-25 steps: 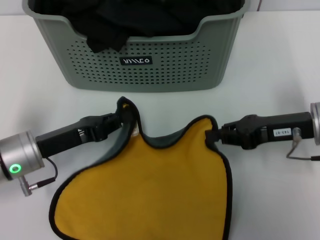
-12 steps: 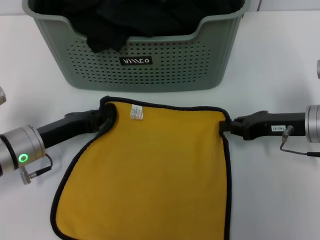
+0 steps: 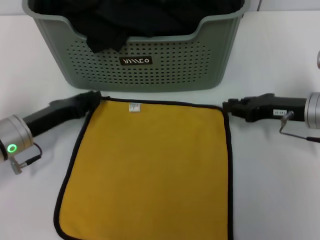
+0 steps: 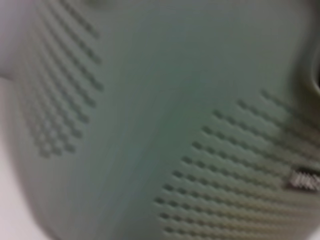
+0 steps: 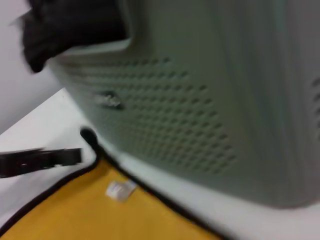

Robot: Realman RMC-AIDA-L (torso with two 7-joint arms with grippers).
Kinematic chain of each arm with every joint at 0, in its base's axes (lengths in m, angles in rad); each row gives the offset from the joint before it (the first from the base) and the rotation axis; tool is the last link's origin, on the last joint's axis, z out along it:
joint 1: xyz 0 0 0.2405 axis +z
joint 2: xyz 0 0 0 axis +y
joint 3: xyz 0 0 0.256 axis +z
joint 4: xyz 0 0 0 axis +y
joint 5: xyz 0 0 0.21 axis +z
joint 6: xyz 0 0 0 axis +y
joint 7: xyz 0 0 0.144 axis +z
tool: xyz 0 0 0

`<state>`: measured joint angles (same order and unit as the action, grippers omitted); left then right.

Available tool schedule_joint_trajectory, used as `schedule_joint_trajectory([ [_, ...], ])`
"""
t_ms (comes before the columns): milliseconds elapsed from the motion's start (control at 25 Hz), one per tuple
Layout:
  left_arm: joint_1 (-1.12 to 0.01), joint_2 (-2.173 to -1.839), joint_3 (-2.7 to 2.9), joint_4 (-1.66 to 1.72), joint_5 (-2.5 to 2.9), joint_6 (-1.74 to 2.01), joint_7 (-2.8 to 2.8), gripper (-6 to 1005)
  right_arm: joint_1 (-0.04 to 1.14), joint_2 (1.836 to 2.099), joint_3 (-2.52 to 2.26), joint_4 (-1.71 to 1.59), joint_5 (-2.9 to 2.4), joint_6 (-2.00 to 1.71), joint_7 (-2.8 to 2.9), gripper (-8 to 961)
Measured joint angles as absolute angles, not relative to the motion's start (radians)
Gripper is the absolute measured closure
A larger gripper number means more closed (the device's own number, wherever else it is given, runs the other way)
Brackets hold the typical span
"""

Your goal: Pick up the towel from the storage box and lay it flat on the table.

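The towel (image 3: 150,165) lies spread flat on the table (image 3: 275,175), mustard-yellow side up, black edging all round, its white label (image 3: 134,107) near the far edge. It sits just in front of the storage box (image 3: 165,70). My left gripper (image 3: 94,97) is low at the towel's far left corner. My right gripper (image 3: 227,106) is low at the far right corner. The right wrist view shows the towel (image 5: 100,215), the box wall (image 5: 200,115) and the left gripper (image 5: 75,156) farther off. The left wrist view shows only the box wall (image 4: 150,125).
Plain black cloths (image 3: 130,20) fill the storage box, and one hangs over its dipped front rim. The box's logo plate (image 3: 136,61) faces me. White tabletop lies to the left and right of the towel.
Both grippers moved apart, outward along the towel's far edge. The bunched, sagging edge was drawn straight and the towel now lies flat.
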<state>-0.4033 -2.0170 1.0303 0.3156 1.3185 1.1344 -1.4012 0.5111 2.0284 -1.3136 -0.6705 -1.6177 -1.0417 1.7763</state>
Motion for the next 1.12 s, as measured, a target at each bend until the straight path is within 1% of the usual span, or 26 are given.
schedule_joint_trajectory([
  [80, -0.392, -2.026, 0.977, 0.316, 1.318, 1.132, -1.398, 875, 0.508, 2.028, -1.315, -0.673, -1.606, -1.022, 1.763, 914],
  [200, -0.376, -2.029, 0.95, 0.317, 1.318, 1.133, -1.396, 765, 0.498, 2.026, -1.317, -0.696, -1.603, -1.022, 1.75, 796],
  [360, -0.352, -2.029, 0.948, 0.338, 1.318, 1.156, -1.396, 606, 0.441, 2.024, -1.321, -0.778, -1.604, -1.054, 1.739, 643],
  [480, -0.309, -2.035, 0.946, 0.39, 1.317, 1.22, -1.377, 479, 0.389, 2.025, -1.322, -0.858, -1.591, -1.162, 1.69, 532],
  [640, -0.248, -2.048, 0.946, 0.443, 1.317, 1.437, -1.222, 293, 0.328, 2.021, -1.308, -0.909, -1.478, -1.396, 1.538, 398],
  [720, -0.234, -2.049, 0.952, 0.449, 1.327, 1.558, -1.142, 281, 0.309, 2.017, -1.289, -0.912, -1.419, -1.515, 1.469, 334],
  [840, -0.248, -2.044, 0.971, 0.45, 1.377, 1.705, -1.1, 262, 0.303, 2.015, -1.207, -0.913, -1.389, -1.753, 1.409, 336],
  [960, -0.299, -2.042, 0.993, 0.451, 1.453, 1.847, -1.098, 244, 0.311, 2.014, -1.143, -0.912, -1.389, -1.935, 1.395, 337],
  [1040, -0.312, -2.043, 0.996, 0.451, 1.471, 1.884, -1.097, 231, 0.312, 2.015, -1.13, -0.911, -1.386, -2.006, 1.382, 338],
  [1080, -0.343, -2.053, 1.007, 0.456, 1.493, 1.964, -1.095, 225, 0.312, 2.017, -1.128, -0.912, -1.384, -2.029, 1.374, 339],
  [1120, -0.349, -2.055, 1.012, 0.459, 1.494, 1.975, -1.094, 226, 0.312, 2.019, -1.129, -0.914, -1.384, -2.044, 1.368, 339],
])
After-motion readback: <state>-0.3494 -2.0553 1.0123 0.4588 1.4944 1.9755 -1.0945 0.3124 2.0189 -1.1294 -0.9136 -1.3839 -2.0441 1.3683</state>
